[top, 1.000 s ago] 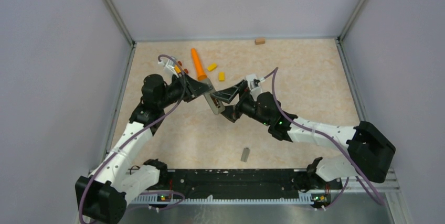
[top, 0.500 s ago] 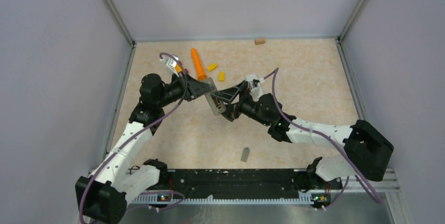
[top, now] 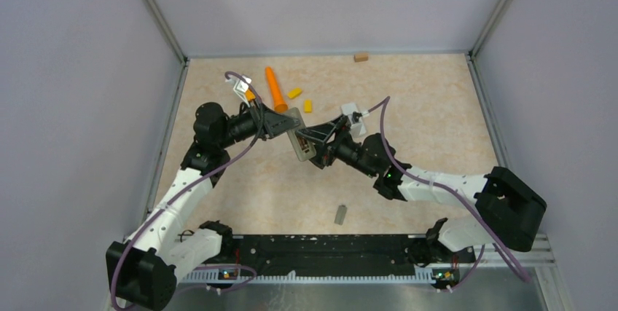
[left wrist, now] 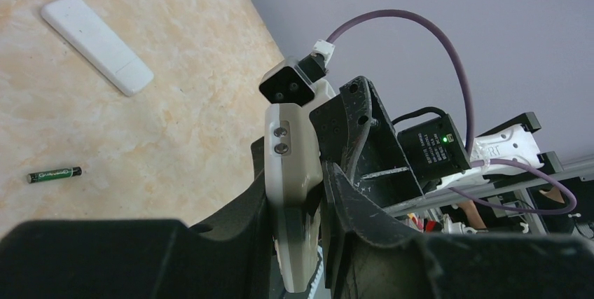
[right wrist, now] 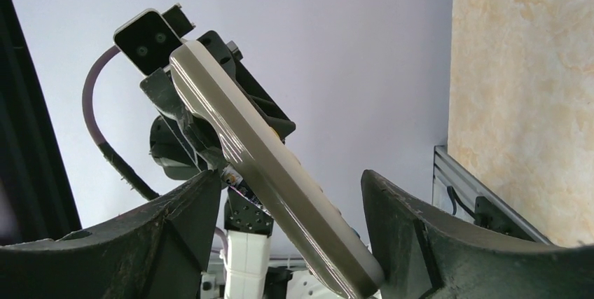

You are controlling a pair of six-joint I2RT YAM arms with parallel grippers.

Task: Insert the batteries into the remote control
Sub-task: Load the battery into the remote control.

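1. Nearest the arm bases, a small grey flat piece (top: 339,214) lies on the surface (top: 437,121), well apart from the remote control (top: 300,136) on its near side.
2. The right claw (right wrist: 291,181) is spread wide. Its fingers (right wrist: 175,236) stand on either side of the remote control's near end. I cannot tell whether either one touches it.
3. The remote control is held off the surface between the two claws. In the top view its long axis runs from a far-left end to a near-right end. In the right wrist view it slants from upper left down to lower right, its lower end just beside the right-hand finger.
4. The left claw (left wrist: 300,173) is closed on the remote control's long sides at the far-left end. In the left wrist view the grey body rises nearly upright from between its fingers.
5. Only the left wrist view shows one battery (left wrist: 54,174). It lies flat on the surface left of the remote control, with its long axis almost level across that view. Beyond it in the same view lies a white bar (left wrist: 98,45), set at a slant. The top view shows only the bar.
6. Only the top view shows what lies beyond the remote control. Near it are two yellow blocks (top: 294,93) and an orange stick (top: 275,89) pointing toward the back. A brown block (top: 361,57) lies well apart at the far edge.
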